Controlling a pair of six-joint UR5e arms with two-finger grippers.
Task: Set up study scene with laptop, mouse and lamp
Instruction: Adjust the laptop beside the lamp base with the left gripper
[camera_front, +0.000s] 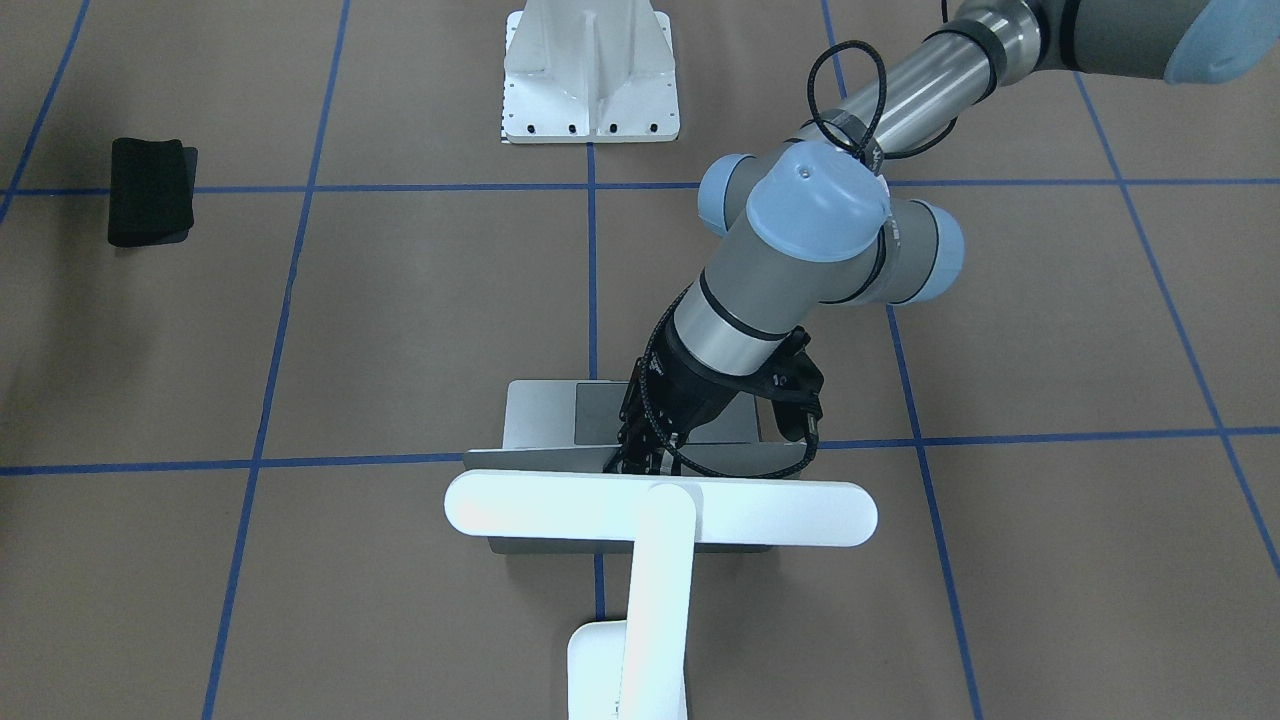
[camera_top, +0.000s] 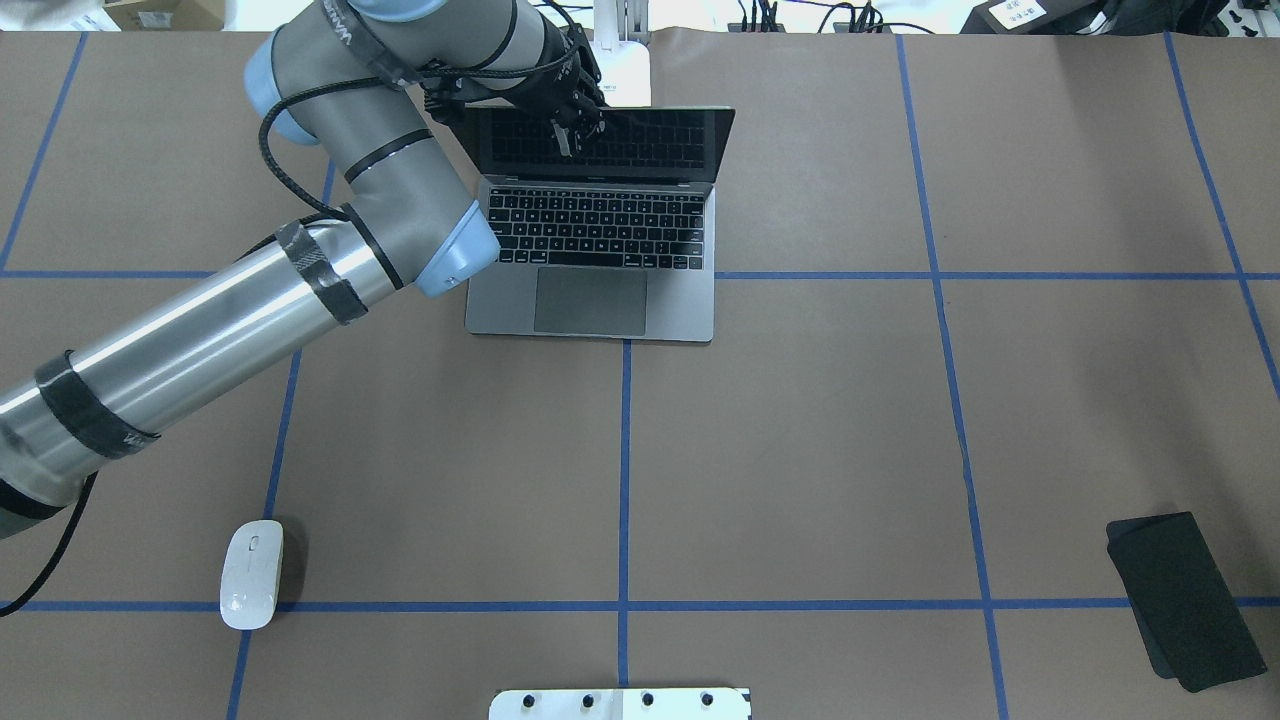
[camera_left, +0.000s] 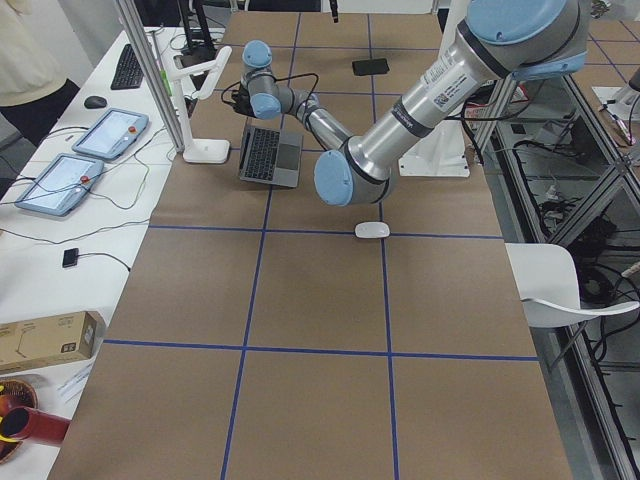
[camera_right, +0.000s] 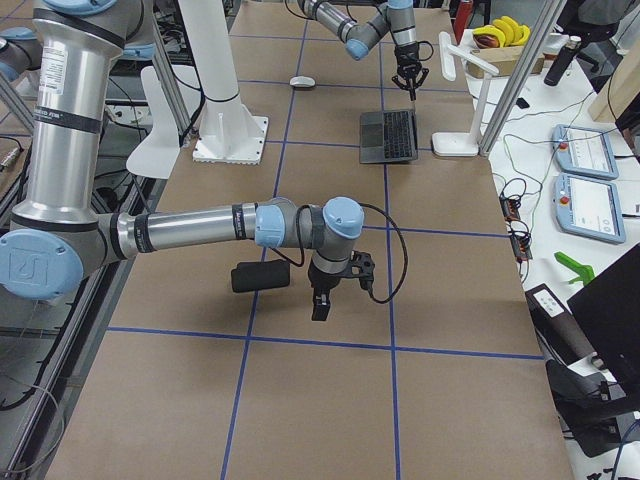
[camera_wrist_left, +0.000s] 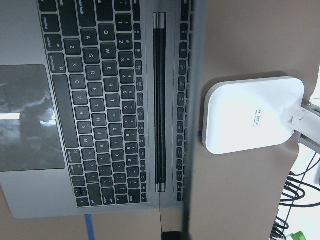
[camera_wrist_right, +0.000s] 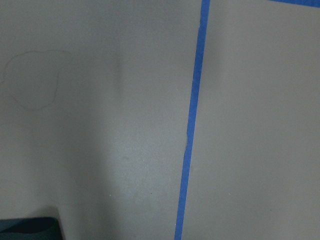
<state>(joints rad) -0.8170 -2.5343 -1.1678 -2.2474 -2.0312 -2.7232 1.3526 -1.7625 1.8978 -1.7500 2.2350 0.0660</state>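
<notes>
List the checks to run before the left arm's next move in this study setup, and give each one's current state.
1. The laptop is open with its keyboard showing: ok.
2. The left gripper is at the screen's upper edge, but whether it grips the lid: cannot tell.
3. The lamp stands behind the laptop's screen: ok.
4. The mouse should sit beside the laptop: not ok, it lies well apart, at the robot's near left.
5. The right gripper is clear of the laptop: ok, it hangs over the table by the black pad.
</notes>
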